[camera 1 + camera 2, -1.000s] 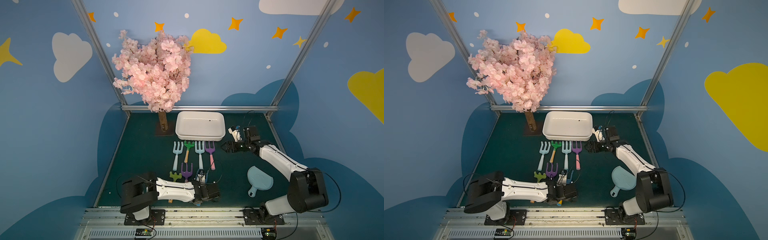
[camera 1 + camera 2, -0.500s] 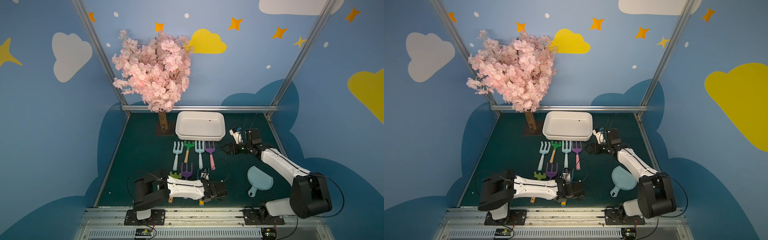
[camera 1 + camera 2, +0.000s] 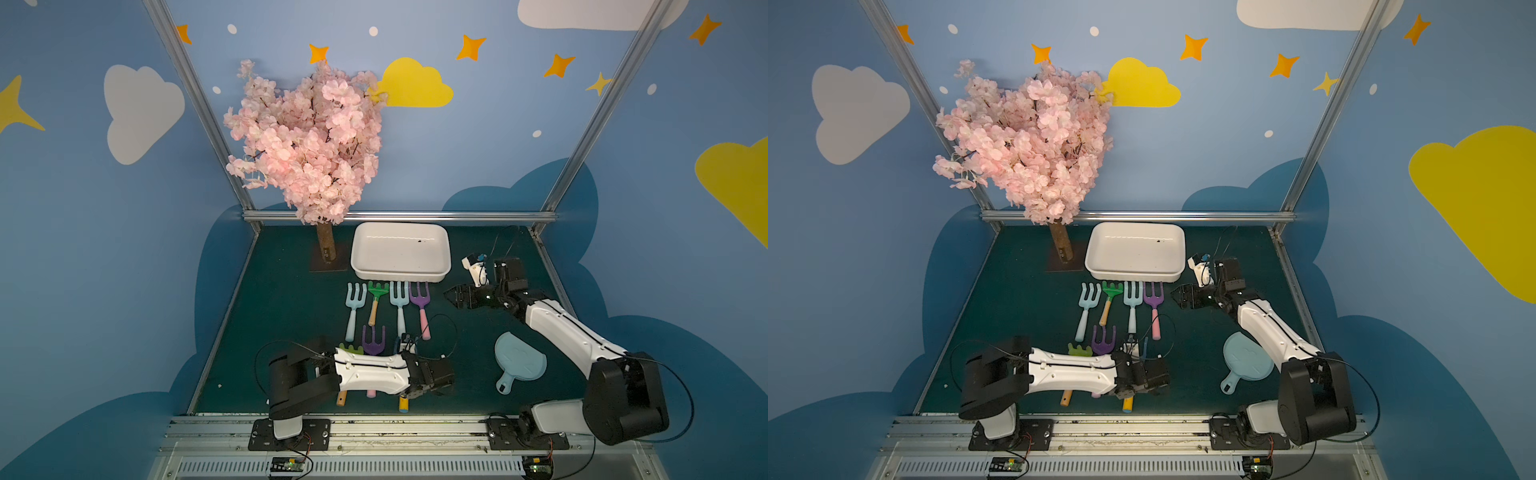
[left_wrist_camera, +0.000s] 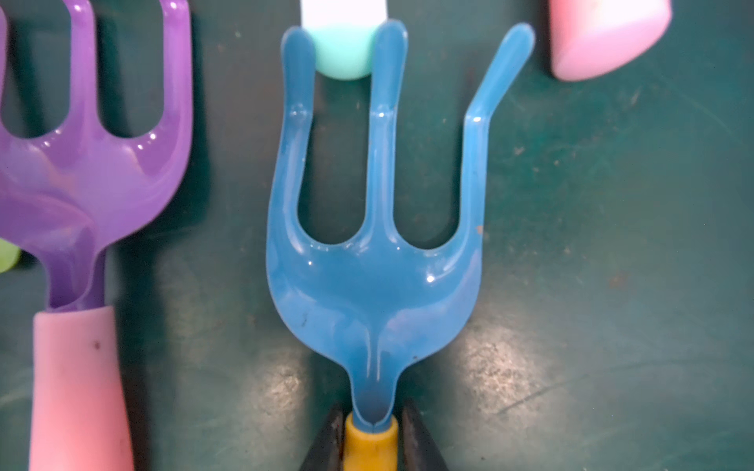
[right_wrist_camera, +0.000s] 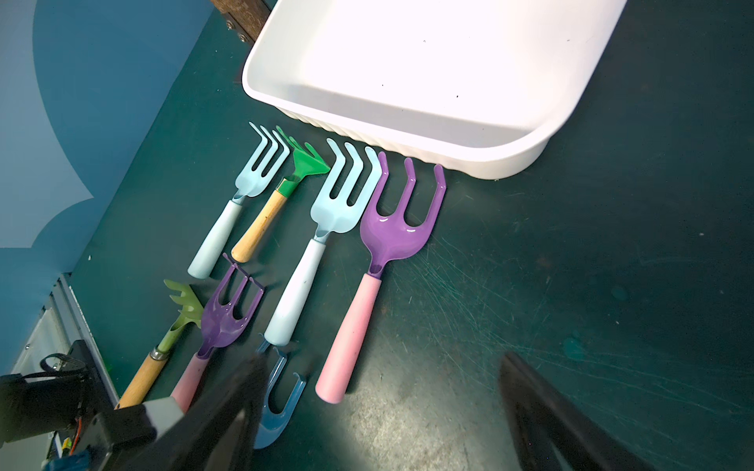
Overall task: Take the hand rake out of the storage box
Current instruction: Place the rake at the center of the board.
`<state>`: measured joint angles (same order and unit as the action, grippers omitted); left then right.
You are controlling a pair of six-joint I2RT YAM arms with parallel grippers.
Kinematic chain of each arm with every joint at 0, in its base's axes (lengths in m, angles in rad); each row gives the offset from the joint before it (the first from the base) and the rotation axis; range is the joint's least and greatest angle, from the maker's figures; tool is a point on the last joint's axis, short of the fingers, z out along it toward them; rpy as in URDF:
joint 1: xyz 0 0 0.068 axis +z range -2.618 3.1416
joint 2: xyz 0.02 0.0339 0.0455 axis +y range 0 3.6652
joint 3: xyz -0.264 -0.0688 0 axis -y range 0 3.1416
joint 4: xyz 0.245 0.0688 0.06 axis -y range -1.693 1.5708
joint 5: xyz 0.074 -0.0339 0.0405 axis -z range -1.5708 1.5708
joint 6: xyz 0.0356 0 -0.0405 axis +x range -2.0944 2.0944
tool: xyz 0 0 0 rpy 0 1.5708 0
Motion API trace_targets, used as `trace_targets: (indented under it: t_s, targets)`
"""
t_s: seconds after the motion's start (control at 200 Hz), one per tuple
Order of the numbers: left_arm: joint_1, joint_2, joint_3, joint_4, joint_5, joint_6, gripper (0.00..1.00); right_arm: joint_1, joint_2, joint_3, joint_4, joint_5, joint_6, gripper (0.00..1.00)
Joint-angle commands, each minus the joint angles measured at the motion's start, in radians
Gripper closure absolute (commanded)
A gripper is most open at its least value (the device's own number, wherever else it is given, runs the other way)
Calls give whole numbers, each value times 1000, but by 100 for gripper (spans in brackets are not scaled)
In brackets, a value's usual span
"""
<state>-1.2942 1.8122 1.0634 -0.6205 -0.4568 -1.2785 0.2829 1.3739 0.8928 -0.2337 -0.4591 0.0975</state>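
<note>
The white storage box (image 3: 401, 272) (image 3: 1133, 274) (image 5: 408, 134) stands at the back of the table with nothing in it. Several hand rakes lie in two rows in front of it. The blue hand rake (image 4: 373, 285) with a yellow handle (image 3: 403, 404) lies flat in the front row, its tines toward the box. My left gripper (image 4: 371, 416) (image 3: 415, 384) is shut on the top of that yellow handle. My right gripper (image 3: 451, 297) (image 5: 379, 359) hovers open to the right of the rakes, holding nothing.
The back row holds two light blue rakes (image 3: 355, 303) (image 3: 399, 299), a green one (image 3: 376, 291) and a purple one (image 3: 419, 299). A lime rake (image 3: 350, 348) and a purple rake (image 3: 373, 338) lie beside the blue one. A pale blue dustpan lies front right. A blossom tree (image 3: 307, 141) stands back left.
My left arm has swung to the right along the front edge, and its gripper sits a little further right. The right arm has hardly moved.
</note>
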Motion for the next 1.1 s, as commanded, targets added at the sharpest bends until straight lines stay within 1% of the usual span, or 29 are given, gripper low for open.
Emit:
trace_targets:
  t_s: [0.0,0.065,0.145,0.315,0.36,0.496,0.661,0.746,0.821,0.846,0.896,1.011,1.031,1.061,1.096]
  targets:
    - [22,15,-9,-50,37,-12,76,-5,-8,-8,-2,34,5,8]
    - [28,15,-12,-62,43,-33,76,-5,-8,-9,-3,49,4,8]
    - [37,9,-13,-58,48,-40,76,-4,-9,-10,3,32,5,8]
    - [44,7,-14,-32,51,-29,78,-5,-14,-14,4,28,4,8]
    - [44,3,-18,-31,44,-27,76,-4,-14,-14,2,30,6,8]
    - [47,-31,-22,-32,20,2,60,-5,-15,-14,-4,44,8,8]
    - [50,-125,-55,-30,-37,61,40,-4,-12,-16,-6,122,22,7]
    - [64,-179,-80,-17,-72,114,23,-5,-6,-20,11,166,38,7]
    - [113,-235,-125,19,-74,192,13,-5,6,-15,6,206,47,6]
    - [140,-259,-144,35,-68,224,10,-5,8,-13,4,220,50,7]
    - [204,-305,-177,63,-48,302,1,-4,10,-10,-2,256,54,7]
    - [398,-442,-233,116,-27,526,0,-4,1,-18,1,349,52,6]
    - [444,-464,-243,134,-21,580,0,-5,-4,-26,10,363,48,6]
    - [489,-511,-261,165,-20,659,0,-5,-15,-37,29,390,42,7]
    - [540,-565,-281,201,-42,741,0,-7,-28,-58,44,430,39,7]
